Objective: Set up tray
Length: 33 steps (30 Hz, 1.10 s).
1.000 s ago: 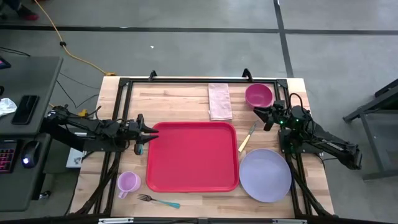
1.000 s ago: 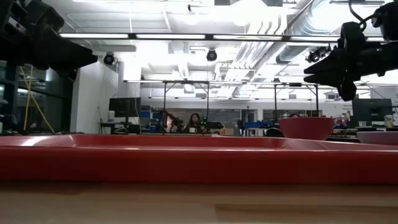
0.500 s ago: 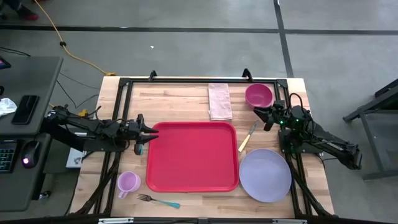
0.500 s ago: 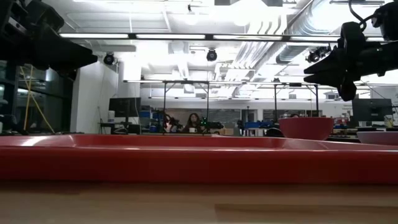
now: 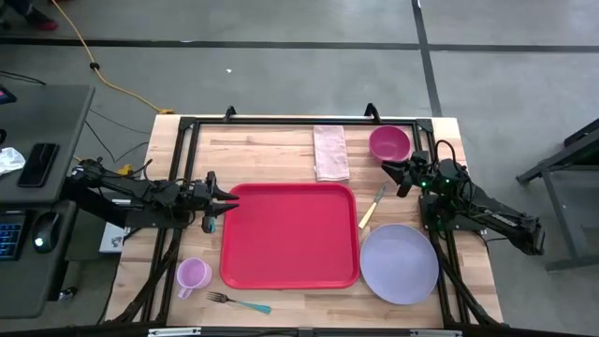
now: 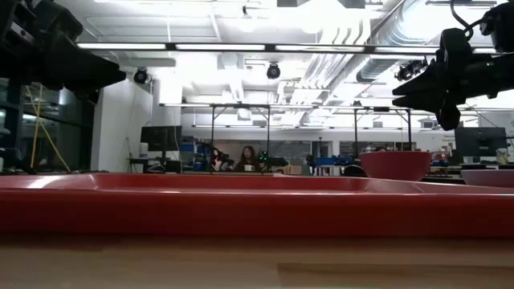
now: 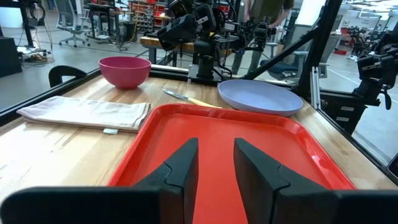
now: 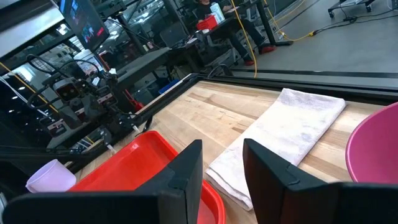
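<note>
At 9 o'clock of the table your left gripper (image 5: 227, 201) hovers just at the left edge of the tray (image 5: 290, 234), with its fingers (image 7: 180, 171) parted a little and nothing between them. If you lower it here, one finger can hit the raised rim and push the tray toward 3 o'clock, where it would press on the knife (image 5: 372, 206) and the lavender plate (image 5: 400, 262), which lie just beside its right edge.

The tray itself lies flat in the middle of the table and is empty. The cup (image 5: 193, 274) and the fork (image 5: 237, 302) wait at about 7 o'clock, near its lower left corner; a careless swing of the left arm can knock the cup over.

The napkin (image 5: 329, 152) lies at 12 o'clock; it is soft, so I think a grip on one layer only will let it unfold.

At about 2 o'clock your right gripper (image 5: 388, 171) hangs beside the pink bowl (image 5: 389, 143), jaws slightly apart and empty. A forward move at this height would pass over the bowl
</note>
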{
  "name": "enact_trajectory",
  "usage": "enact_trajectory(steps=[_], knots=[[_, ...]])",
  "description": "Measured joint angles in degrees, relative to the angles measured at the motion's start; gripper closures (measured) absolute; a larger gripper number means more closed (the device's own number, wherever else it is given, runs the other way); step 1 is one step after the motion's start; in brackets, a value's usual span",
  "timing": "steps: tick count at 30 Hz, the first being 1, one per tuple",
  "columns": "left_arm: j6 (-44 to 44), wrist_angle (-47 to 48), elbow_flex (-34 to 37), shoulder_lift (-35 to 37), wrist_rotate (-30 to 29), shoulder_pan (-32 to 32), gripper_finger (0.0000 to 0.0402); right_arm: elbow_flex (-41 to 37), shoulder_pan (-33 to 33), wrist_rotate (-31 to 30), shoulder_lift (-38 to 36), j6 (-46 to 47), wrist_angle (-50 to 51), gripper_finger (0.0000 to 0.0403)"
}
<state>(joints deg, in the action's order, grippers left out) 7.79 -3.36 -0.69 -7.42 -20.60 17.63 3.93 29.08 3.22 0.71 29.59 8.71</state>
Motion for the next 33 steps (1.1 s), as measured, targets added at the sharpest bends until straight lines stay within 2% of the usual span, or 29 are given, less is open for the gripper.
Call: enact_trajectory(steps=[5, 9, 13, 17, 22, 26, 33], knots=[[2.1, 0.0, 0.0, 0.0, 0.0, 0.0, 0.0268, 0.0, 0.0, 0.0, 0.0, 0.0, 0.0, 0.0308], [12.6, -0.5, 0.0, 0.0, 0.5, 0.0, 0.0268, 0.0, 0.0, 0.0, 0.0, 0.0, 0.0, 0.0308], [24.1, -5.7, -0.2, 0.1, 0.5, 0.0, 0.0268, 0.0, 0.0, 0.0, 0.0, 0.0, 0.0, 0.0308], [31.0, -9.9, -2.6, 0.0, -0.6, 0.0, 0.0268, 0.0, 0.0, -1.3, 0.0, 3.1, 0.0, 0.0308], [29.1, -17.8, -5.2, 0.1, -1.2, 0.0, 0.0268, -0.1, 0.0, -1.5, 0.0, 12.3, -0.7, 0.0308], [25.6, -18.6, -6.9, 0.1, -1.0, 0.0, 0.0268, -0.2, 0.0, -1.5, 0.0, 12.4, -2.9, 0.0308], [25.0, -16.7, -7.1, 0.1, -1.0, 0.0, 0.0268, -0.2, 0.0, -1.5, 0.0, 11.0, -8.2, 0.0308]])
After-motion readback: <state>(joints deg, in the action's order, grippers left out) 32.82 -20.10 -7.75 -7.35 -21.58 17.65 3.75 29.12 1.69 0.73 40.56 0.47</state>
